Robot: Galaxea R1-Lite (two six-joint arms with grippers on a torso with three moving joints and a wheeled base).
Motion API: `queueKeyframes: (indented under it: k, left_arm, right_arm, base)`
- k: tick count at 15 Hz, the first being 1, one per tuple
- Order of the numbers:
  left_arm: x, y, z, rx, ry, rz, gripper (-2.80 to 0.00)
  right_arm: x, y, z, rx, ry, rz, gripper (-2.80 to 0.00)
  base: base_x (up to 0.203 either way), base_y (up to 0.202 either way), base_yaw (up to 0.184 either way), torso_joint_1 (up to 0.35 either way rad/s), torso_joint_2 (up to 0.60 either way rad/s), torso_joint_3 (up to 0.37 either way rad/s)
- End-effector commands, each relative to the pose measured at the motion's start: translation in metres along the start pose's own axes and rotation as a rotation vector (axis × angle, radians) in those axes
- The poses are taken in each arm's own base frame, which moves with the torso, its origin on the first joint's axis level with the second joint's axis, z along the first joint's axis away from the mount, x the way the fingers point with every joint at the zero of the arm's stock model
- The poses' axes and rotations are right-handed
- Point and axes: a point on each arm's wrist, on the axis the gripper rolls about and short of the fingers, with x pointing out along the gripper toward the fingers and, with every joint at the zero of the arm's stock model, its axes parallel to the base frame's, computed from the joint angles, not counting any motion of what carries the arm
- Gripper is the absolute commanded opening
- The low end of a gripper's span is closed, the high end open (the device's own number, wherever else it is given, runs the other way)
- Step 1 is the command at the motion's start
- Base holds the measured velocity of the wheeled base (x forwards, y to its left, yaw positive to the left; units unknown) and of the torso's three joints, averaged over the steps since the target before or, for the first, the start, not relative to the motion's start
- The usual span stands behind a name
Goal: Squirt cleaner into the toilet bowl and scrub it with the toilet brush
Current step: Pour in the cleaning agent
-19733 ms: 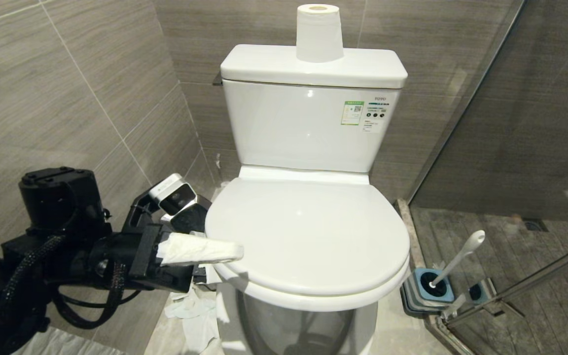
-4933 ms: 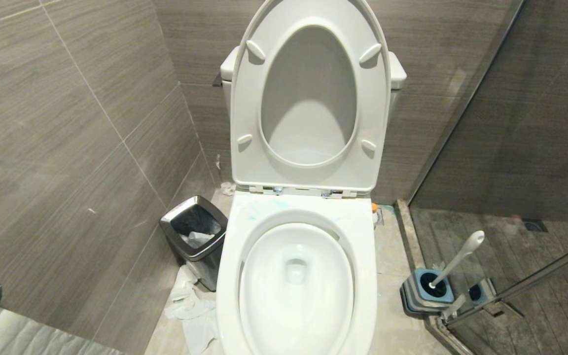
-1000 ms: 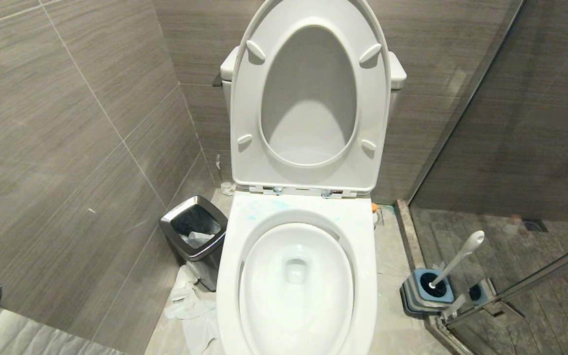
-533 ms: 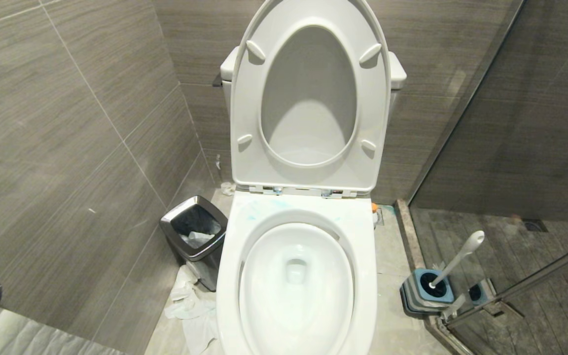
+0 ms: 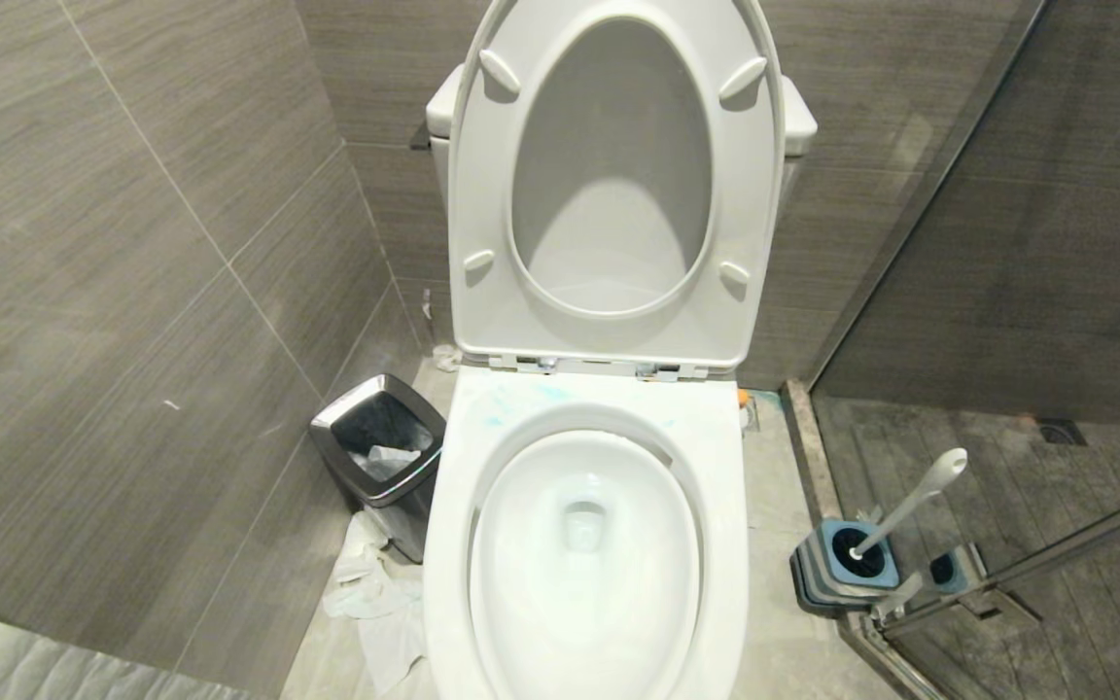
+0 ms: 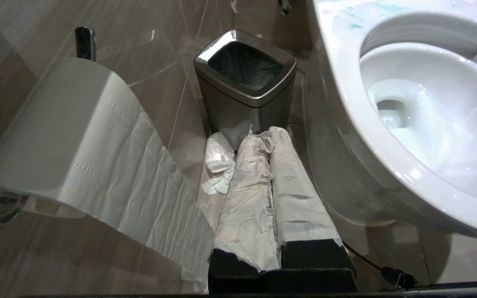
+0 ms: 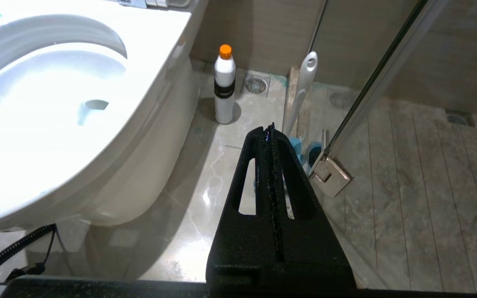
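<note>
Neither arm shows in the head view; both hang low on either side of the toilet bowl (image 5: 584, 544), each seen only through its own wrist camera. The left tool (image 6: 269, 134) points forward and down along the floor beside the bowl's outer wall, its two fingers (image 6: 246, 194) wrapped in white tissue and pressed together with nothing between them; their tips end just short of a steel-rimmed black bin (image 6: 244, 78), with crumpled tissue (image 6: 218, 165) on the floor beside them and a toilet paper roll (image 6: 56, 136) hanging near on the wall side. The right tool (image 7: 269, 130) also points forward and down, its black fingers closed flat against each other and empty, held over the floor on the bowl's other side. Ahead of it stand the cleaner bottle (image 7: 224, 85), upright with its orange cap on, close to the bowl's base, and the toilet brush (image 7: 302, 89), leaning in its blue-and-grey holder (image 5: 847, 574) by the glass shower door (image 7: 371, 87). The seat and lid (image 5: 609, 185) are raised against the tank. Turquoise streaks of cleaner (image 5: 521, 399) mark the rear of the rim, and the basin water looks faintly blue.
</note>
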Motion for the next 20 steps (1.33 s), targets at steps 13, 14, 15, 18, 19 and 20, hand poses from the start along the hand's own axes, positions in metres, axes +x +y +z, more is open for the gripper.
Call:
queueKeyframes:
  k: [13,14,15,18,19,20]
  left_arm:
    - [0.0005,-0.0001,-0.0019,0.000,0.010,0.000,-2.80]
    - [0.0004,-0.0001,-0.0015,0.000,0.008,0.000,-2.80]
    - [0.0005,-0.0001,-0.0019,0.000,0.010,0.000,-2.80]
    - [0.0004,-0.0001,-0.0015,0.000,0.008,0.000,-2.80]
    - [0.0004,-0.0001,-0.0015,0.000,0.008,0.000,-2.80]
    - [0.0005,-0.0001,-0.0016,0.000,0.009,0.000,-2.80]
  right_arm:
    - [0.0008,0.0001,-0.0034,0.000,0.011,0.001,-2.80]
    - [0.0008,0.0001,-0.0034,0.000,0.011,0.001,-2.80]
    - [0.0008,0.0001,-0.0034,0.000,0.011,0.001,-2.80]
    - [0.0008,0.0001,-0.0034,0.000,0.011,0.001,-2.80]
    - [0.0008,0.0001,-0.0035,0.000,0.012,0.001,-2.80]
    - [0.0008,0.0001,-0.0034,0.000,0.011,0.001,-2.80]
  base:
    - [0.000,0.000,0.000,0.004,0.00,-0.196]
    - [0.000,0.000,0.000,0.002,0.00,-0.201]
    - [0.000,0.000,0.000,0.005,0.00,-0.194]
    - [0.000,0.000,0.000,0.008,0.00,-0.198]
    - [0.000,0.000,0.000,0.002,0.00,-0.198]
    - [0.000,0.000,0.000,0.007,0.00,-0.195]
